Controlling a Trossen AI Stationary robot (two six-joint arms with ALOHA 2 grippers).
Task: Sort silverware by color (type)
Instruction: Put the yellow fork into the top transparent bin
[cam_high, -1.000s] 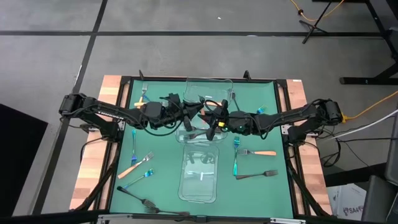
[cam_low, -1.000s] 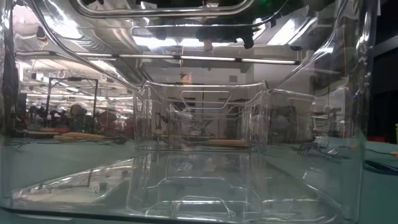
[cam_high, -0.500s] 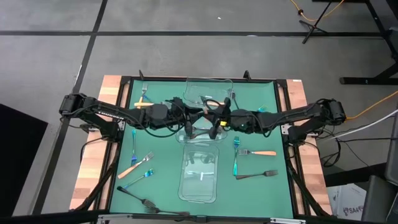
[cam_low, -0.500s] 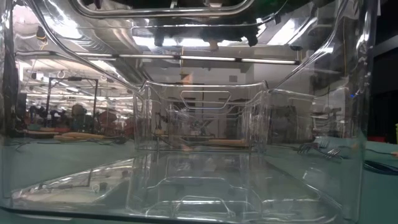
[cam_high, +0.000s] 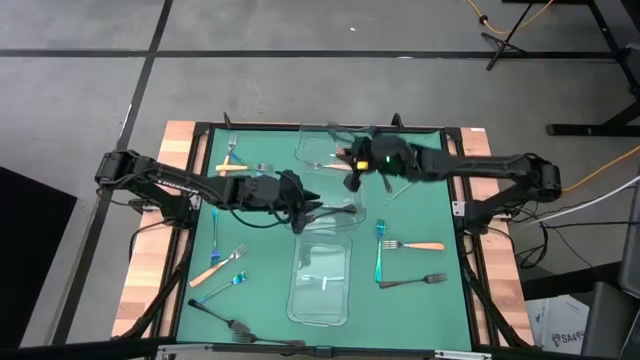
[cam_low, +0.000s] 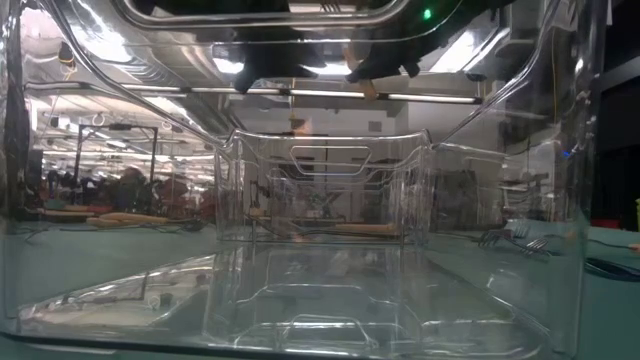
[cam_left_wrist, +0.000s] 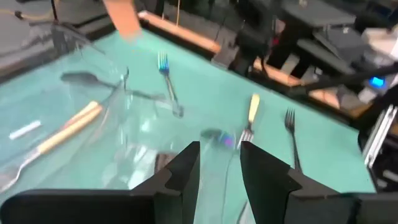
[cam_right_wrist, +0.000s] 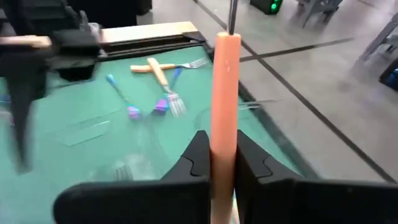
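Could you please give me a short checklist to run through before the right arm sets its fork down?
1. Right gripper shut on the orange-handled fork: ok.
2. Right gripper over the far clear container: ok.
3. Fork's head in view: cannot tell.
4. Left gripper open and holding nothing: ok.
5. Left gripper apart from the right gripper: ok.
6. What already lies in the far container: cannot tell.

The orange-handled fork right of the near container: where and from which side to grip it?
Grip the orange-handled fork by its handle, from straight above. It lies flat, and the handle end is free, while the tines sit close to a blue-teal fork.
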